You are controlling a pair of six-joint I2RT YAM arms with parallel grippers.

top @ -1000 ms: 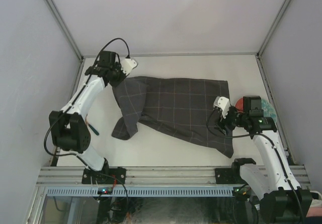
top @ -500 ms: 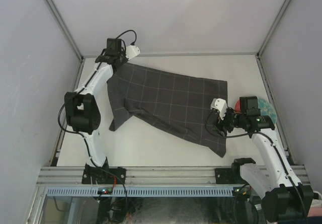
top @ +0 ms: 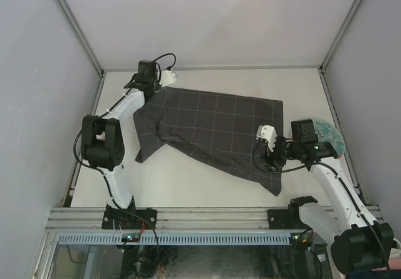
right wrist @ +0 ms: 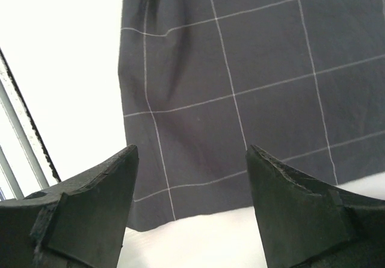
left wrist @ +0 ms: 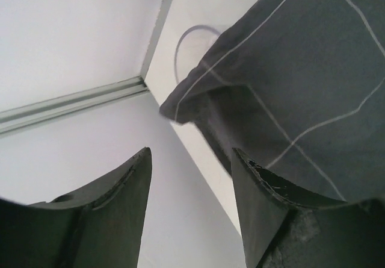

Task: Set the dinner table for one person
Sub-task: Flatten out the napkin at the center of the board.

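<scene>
Where grey rails (top: 213, 68) edge the dinner table (top: 207, 185), checked cloth (top: 213, 125) lies spread | left gripper (left wrist: 189, 153): jaws apart | right gripper (right wrist: 192, 150): jaws apart

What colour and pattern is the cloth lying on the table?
Dark grey cloth with thin pale grid lines; clearest in the right wrist view.

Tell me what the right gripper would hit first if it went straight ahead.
Probably the dark checked cloth near its corner: the open right gripper aims at it, though the gap between them is hard to judge.
</scene>
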